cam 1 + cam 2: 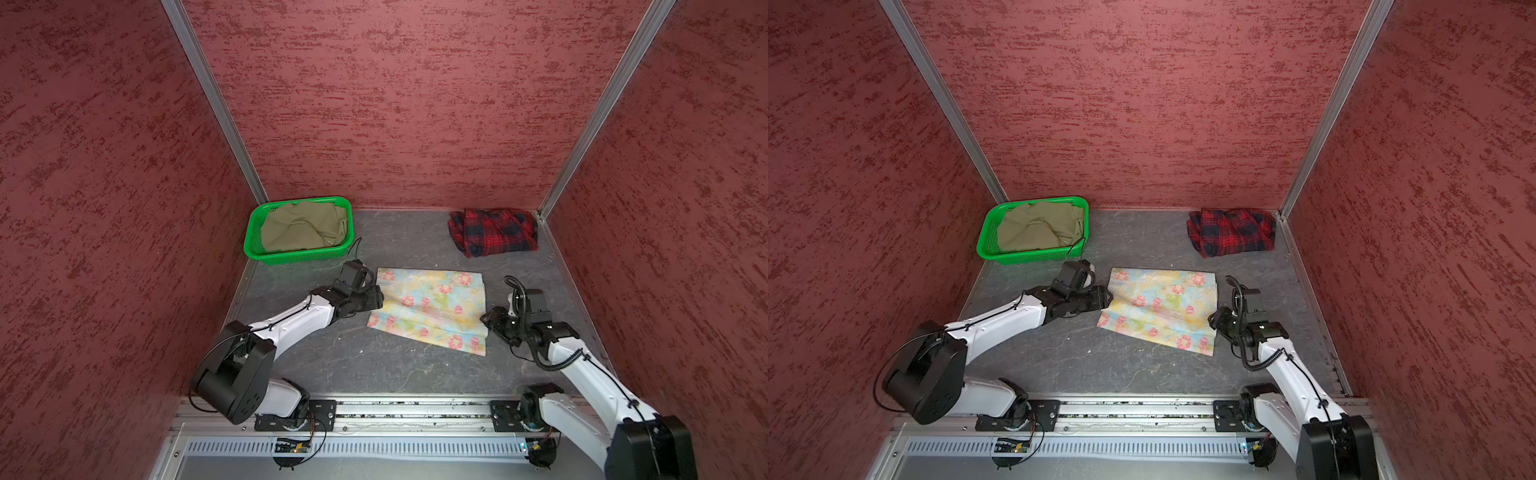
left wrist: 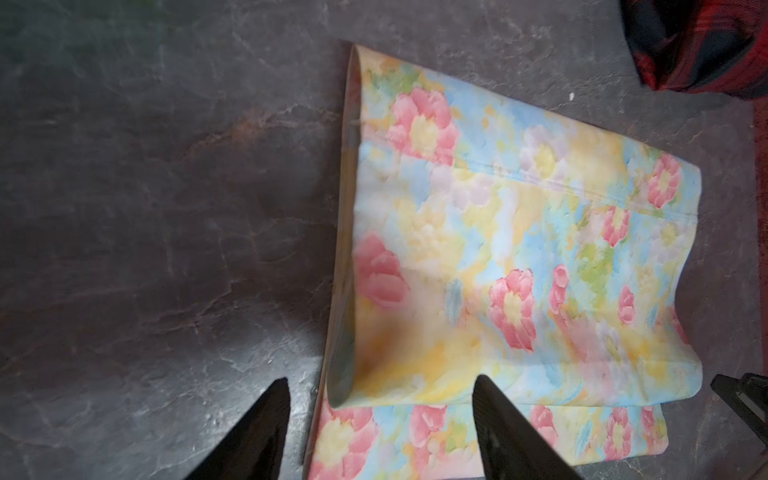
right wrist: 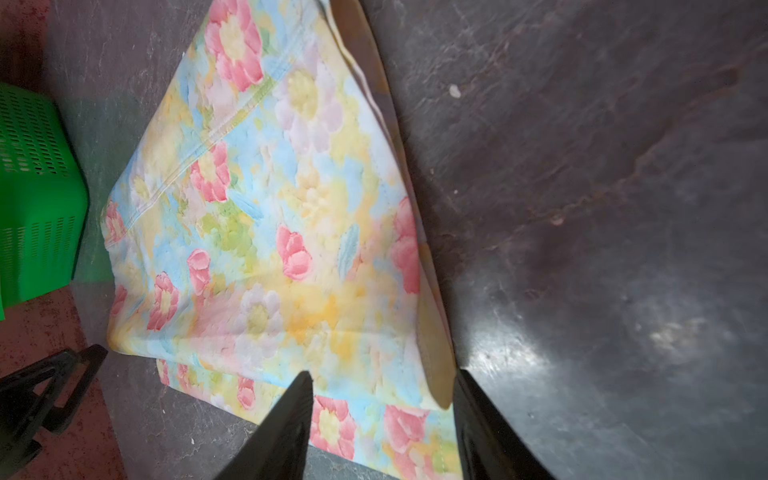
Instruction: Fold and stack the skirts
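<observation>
**Three skirts on the counter, one folded between two spread grippers**

There are three skirts, one basket and two grippers. The floral skirt (image 1: 430, 309) lies folded flat at mid-counter (image 1: 374, 365), a lower layer peeking out along its near edge. The plaid skirt (image 1: 492, 232) sits bunched in the far right corner. The olive skirt (image 1: 303, 226) lies crumpled inside the green basket (image 1: 299, 255) at far left, its lower part hidden by the walls.

The left gripper (image 2: 382, 379) is at the floral skirt's left edge, its fingers (image 2: 266, 428) spread and grasping nothing. The right gripper (image 3: 384, 373) is at the right edge, its fingers (image 3: 286, 428) likewise apart over the cloth.

In both top views the fingertips are hard to make out. The wrist views cut off the plaid skirt and the basket.
</observation>
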